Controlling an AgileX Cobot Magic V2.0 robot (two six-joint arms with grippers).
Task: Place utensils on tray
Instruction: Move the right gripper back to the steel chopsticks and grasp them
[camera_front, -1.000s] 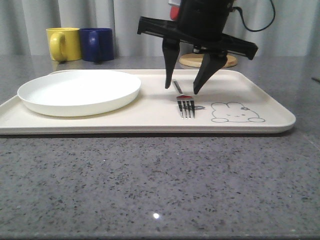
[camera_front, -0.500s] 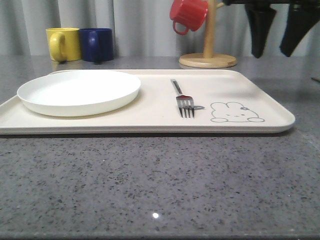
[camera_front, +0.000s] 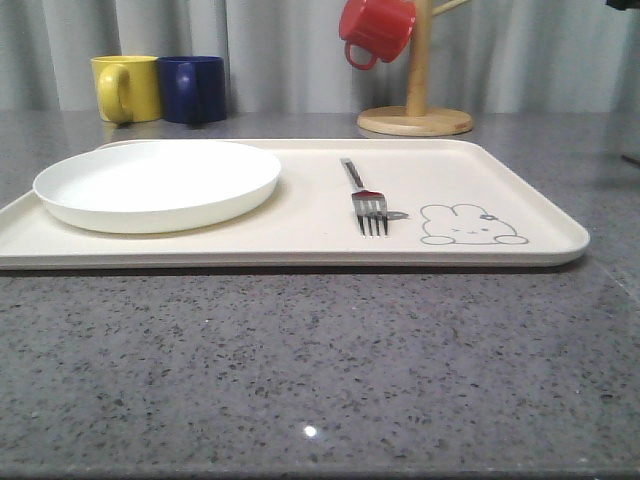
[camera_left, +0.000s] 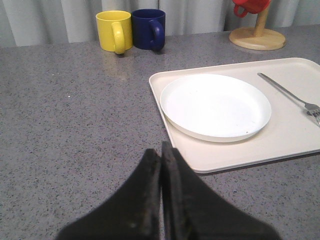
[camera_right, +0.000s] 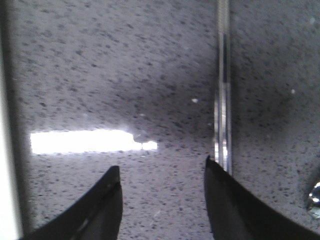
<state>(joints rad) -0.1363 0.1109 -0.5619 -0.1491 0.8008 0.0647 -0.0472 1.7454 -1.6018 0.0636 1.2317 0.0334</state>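
The right end effector (camera_right: 162, 200) hangs part open and empty over the speckled grey stone desk (camera_right: 125, 65), looking straight down. A slim, shiny silver metal utensil (camera_right: 222, 100), which may be the pair of straight chopsticks though blur hides its ends, lies flat on the desk just outside one finger, running away from the fingertip, not between the two.

The risk, as I judge it, is a missed or skewed grasp. Since the piece sits off to the side of the gap, a straight descent could land a finger on it and skate it across the hard surface. It is thin and lies flush, leaving little to catch, and if it is two sticks, one could slip free. A small rounded shiny object (camera_right: 315, 192) beside the same finger could be knocked.

The left end effector (camera_left: 161, 200) is pressed closed, holding nothing, with the large flat cream rectangular tray (camera_left: 300, 145) ahead of it and to one side. On the tray lie a round white plate (camera_left: 215, 105) and a silver four-tined fork (camera_front: 362, 195), already placed.
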